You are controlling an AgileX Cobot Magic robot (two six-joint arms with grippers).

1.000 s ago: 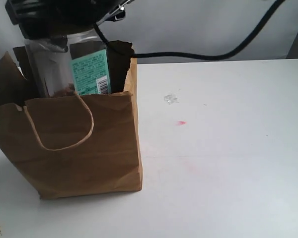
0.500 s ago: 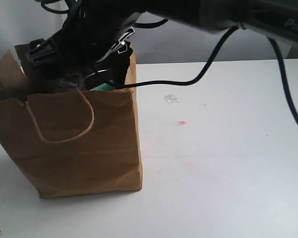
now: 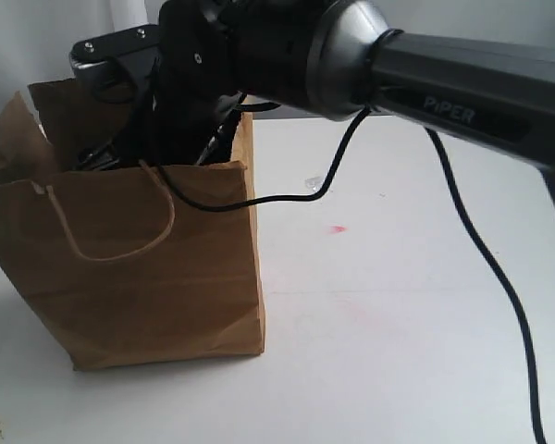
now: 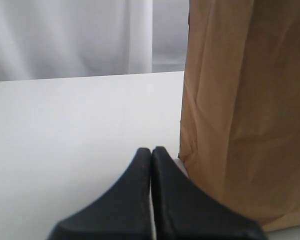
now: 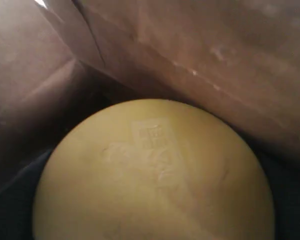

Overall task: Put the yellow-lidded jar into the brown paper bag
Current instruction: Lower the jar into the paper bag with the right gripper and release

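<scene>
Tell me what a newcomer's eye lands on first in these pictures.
The big black right arm reaches into the brown paper bag on the left of the exterior view. The lid of the yellow-lidded jar fills the right wrist view, hemmed in by the bag's dark inner walls. The left gripper sits shut beside the bag's outer wall.

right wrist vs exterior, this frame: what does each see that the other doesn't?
Right wrist only: the lid of the yellow-lidded jar, close up and filling much of the picture, with the dim inner walls of the brown paper bag around it.
Exterior only: the right arm reaching down into the bag's open top, the bag's outside with its cord handle, the white table and a small red mark on it. The jar is hidden there.
Both: the bag, seen from inside in one and outside in the other.
</scene>
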